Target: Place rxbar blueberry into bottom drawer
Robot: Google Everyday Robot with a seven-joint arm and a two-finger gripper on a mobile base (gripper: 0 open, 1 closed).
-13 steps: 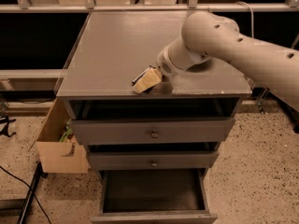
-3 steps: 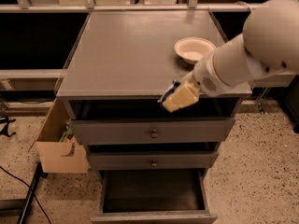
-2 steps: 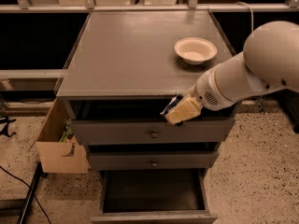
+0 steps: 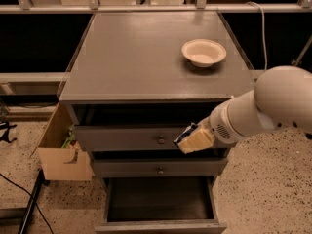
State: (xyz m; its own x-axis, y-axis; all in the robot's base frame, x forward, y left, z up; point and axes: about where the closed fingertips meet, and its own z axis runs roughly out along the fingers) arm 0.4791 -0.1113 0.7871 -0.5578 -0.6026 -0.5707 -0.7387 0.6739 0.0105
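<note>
While my arm reaches in from the right, my gripper (image 4: 194, 140) hangs in front of the grey cabinet, level with the face of the top drawer (image 4: 131, 138) and just right of its knob (image 4: 160, 140). That is lower than a moment ago, when it was up by the front edge of the cabinet top (image 4: 136, 57); a few seconds back it was over that top surface. The pale fingers are closed on the rxbar blueberry (image 4: 186, 132), of which only a dark blue edge with a bit of white shows at the upper left of the grip. Below, past the closed middle drawer (image 4: 126, 168), the bottom drawer (image 4: 161, 226) stands pulled open, its dark inside facing up (the bar is well above it, not inside). A white bowl (image 4: 204, 51) sits on the right rear part of the cabinet top, unmoved. An open cardboard box (image 4: 61, 157) stands on the speckled floor to the cabinet's left.
</note>
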